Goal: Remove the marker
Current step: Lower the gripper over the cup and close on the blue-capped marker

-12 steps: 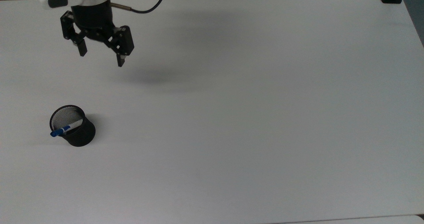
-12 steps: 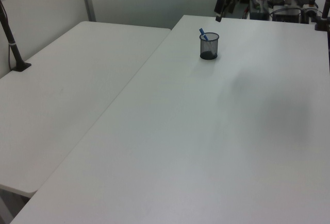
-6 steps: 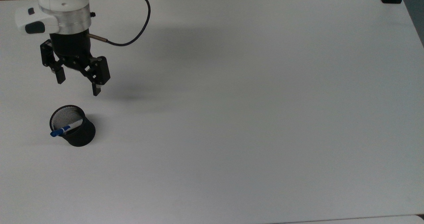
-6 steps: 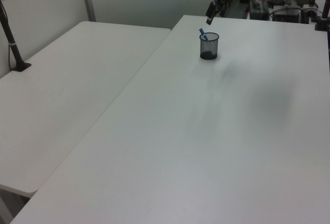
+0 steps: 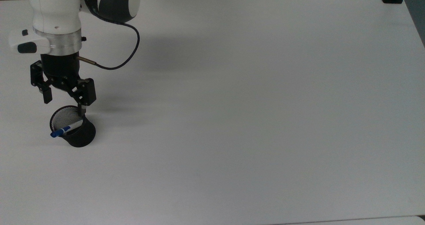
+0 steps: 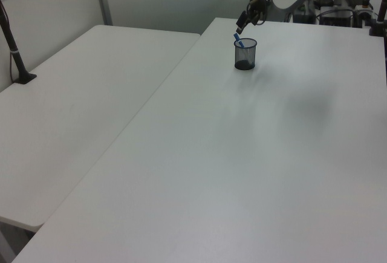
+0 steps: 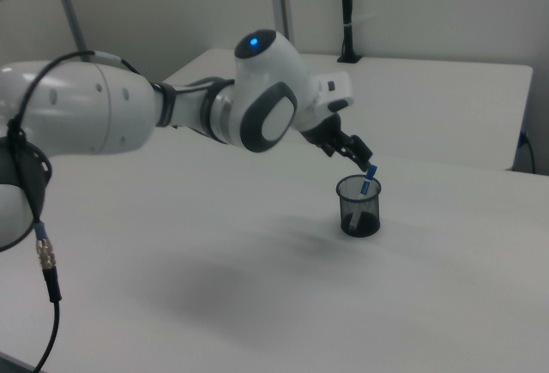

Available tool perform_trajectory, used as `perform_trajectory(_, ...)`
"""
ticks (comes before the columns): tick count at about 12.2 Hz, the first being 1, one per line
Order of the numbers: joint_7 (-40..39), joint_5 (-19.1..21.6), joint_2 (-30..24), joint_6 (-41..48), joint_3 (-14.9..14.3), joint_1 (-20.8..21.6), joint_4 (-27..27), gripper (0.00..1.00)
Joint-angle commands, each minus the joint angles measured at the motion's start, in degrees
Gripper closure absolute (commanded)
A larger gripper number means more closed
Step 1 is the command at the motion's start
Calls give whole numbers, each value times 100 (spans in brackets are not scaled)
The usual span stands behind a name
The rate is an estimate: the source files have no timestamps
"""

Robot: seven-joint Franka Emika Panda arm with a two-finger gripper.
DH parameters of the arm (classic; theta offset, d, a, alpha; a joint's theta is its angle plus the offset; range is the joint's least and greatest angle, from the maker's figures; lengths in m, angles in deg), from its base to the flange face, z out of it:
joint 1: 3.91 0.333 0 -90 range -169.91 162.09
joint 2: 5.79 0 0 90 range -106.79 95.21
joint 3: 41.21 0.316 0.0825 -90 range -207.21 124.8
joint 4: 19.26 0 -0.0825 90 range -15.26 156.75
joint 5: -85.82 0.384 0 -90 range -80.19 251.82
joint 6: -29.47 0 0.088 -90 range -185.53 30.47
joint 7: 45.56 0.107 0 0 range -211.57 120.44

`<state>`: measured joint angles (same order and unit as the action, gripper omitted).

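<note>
A: Arm pose?

B: Arm reached in from the top view's upper left, wrist pointing down at the table (image 5: 252, 118). The gripper (image 5: 64, 106) hung just above the black mesh cup (image 5: 74, 128), fingers spread apart, nothing between them. In the top view one fingertip (image 5: 81, 111) overlapped the cup's far rim, the other sat outside the cup toward the top view's left. A dark cable (image 5: 116, 58) looped off the wrist.

A: Marker?

B: The marker (image 5: 66, 129) stood tilted inside the cup, blue cap sticking out over the rim toward the top view's left, white barrel down in the mesh. In the right view the gripper (image 7: 353, 150) was just above the blue cap (image 7: 370, 173); touching or not, could not tell.

A: Edges, free room?

B: Cup sat near the top view's left edge of the table. Bare tabletop stretched out toward the top view's right and bottom. In the left view a second table (image 6: 66, 112) butted against this one, with a black post (image 6: 12, 39) clamped at its far side.
</note>
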<state>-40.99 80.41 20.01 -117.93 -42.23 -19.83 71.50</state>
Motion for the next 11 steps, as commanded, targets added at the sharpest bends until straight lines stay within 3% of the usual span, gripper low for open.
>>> perform_trajectory(1,-27,-101,486,-569,-161,-52,-365,0)
perform_trajectory(7,-9,-75,961,-1475,-188,-43,-419,3)
perform_trajectory(9,-18,-75,1067,-1625,-188,-25,-463,16)
perform_trajectory(11,-9,-57,1094,-1704,-188,-17,-489,37)
